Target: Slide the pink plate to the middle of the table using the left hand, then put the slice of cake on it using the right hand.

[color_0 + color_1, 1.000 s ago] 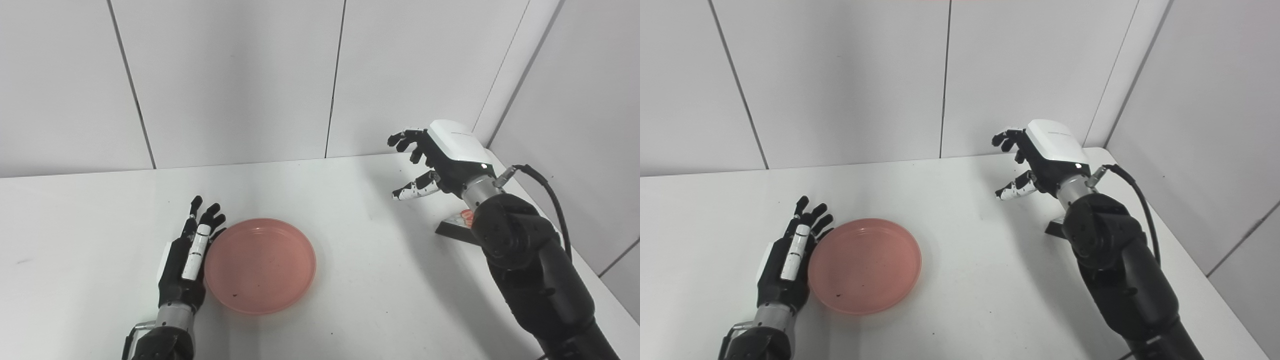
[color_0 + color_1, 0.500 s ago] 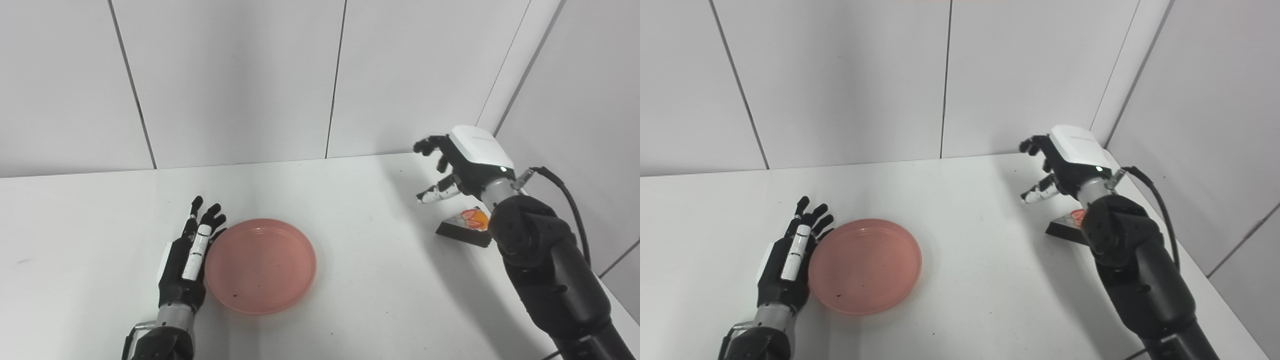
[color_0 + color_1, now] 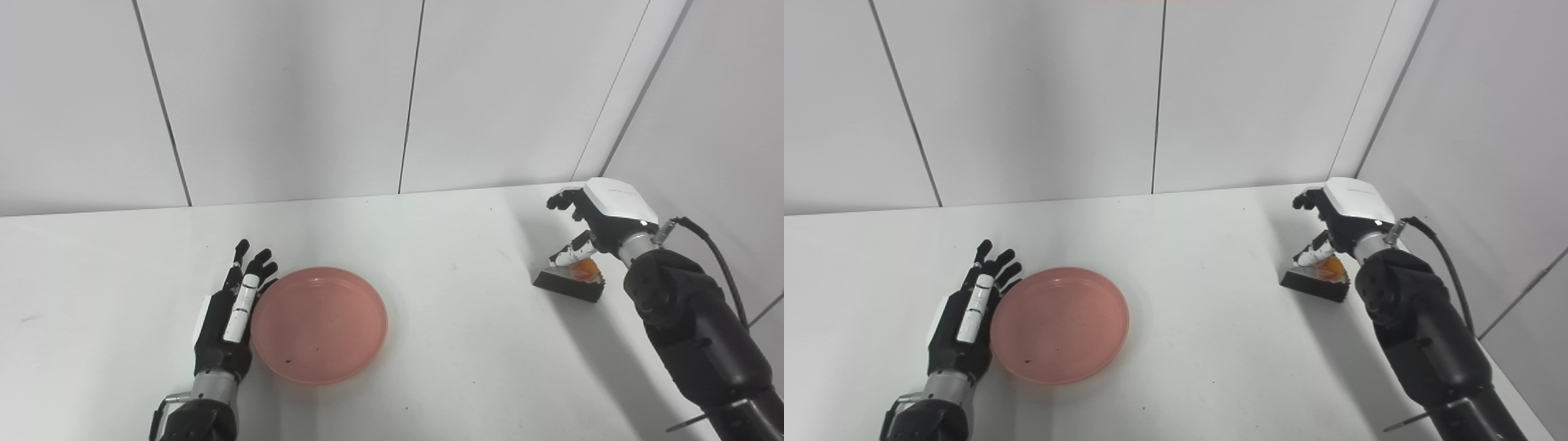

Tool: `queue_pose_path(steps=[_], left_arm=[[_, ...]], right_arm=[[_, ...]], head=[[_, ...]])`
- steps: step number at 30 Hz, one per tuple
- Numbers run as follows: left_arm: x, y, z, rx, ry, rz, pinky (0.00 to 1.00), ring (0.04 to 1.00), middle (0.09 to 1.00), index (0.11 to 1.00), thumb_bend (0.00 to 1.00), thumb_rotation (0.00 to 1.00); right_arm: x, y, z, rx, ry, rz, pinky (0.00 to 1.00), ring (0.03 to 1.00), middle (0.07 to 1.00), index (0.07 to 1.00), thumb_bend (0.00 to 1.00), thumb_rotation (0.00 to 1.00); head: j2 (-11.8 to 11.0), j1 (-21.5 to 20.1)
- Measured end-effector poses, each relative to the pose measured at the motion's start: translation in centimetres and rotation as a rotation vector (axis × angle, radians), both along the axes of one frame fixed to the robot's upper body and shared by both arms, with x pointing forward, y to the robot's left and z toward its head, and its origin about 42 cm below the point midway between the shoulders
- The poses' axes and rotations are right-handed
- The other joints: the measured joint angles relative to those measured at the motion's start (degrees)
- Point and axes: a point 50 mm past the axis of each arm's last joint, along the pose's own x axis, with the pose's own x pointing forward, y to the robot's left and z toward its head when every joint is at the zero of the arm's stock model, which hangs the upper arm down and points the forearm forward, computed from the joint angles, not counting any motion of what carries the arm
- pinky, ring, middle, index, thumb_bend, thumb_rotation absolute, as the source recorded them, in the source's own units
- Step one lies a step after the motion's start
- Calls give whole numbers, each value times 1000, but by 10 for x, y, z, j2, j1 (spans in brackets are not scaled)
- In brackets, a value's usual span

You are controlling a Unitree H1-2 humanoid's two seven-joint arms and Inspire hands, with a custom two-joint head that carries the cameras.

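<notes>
Beside the left hand (image 3: 226,318), in the left eye view, the round pink plastic plate (image 3: 319,324) is lying on the white table (image 3: 459,343), its rim lower than the spread, empty fingers. Under the right hand (image 3: 1344,217), in the right eye view, the dark wedge-shaped slice of cake with orange topping (image 3: 1315,280) is sitting on the table; the fingers are hanging apart over it, holding nothing.

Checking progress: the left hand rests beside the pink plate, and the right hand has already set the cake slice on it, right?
Not quite. The left hand is beside the pink plate, but the cake slice sits on the table by the right hand, as the right eye view shows.
</notes>
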Motion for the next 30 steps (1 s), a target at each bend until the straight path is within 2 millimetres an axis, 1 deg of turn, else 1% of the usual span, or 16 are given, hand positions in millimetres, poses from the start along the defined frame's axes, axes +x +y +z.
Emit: queue_pose_path(steps=[3,9,15,21,24,28,30], left_arm=[[0,0,0,2,0,-1,846,896,919,1000,623,748],[0,-1,0,1,0,-3,845,892,917,1000,631,750],[0,-1,0,3,1,-5,847,895,919,1000,615,733],[0,-1,0,2,1,-7,848,893,917,1000,620,730],[0,-1,0,2,1,-10,843,891,916,1000,612,738],[0,-2,0,3,0,-11,844,891,914,1000,619,729],[0,-2,0,2,0,-11,839,892,912,1000,626,733]], right_arm=[[3,-3,-7,-14,20,5,617,806,815,709,1000,124],[15,-13,-27,-3,53,-12,591,754,794,704,1000,176],[26,-21,-35,15,45,3,595,752,802,699,1000,215],[27,-18,-41,19,57,30,593,755,815,707,1000,208],[27,-17,-44,20,69,32,603,774,833,709,1000,211],[27,-19,-47,18,81,28,598,773,828,709,1000,214],[27,-19,-46,19,83,28,622,800,847,712,1000,229]], head=[[1,1],[2,2],[3,1],[2,2],[2,2],[2,2],[1,2]])
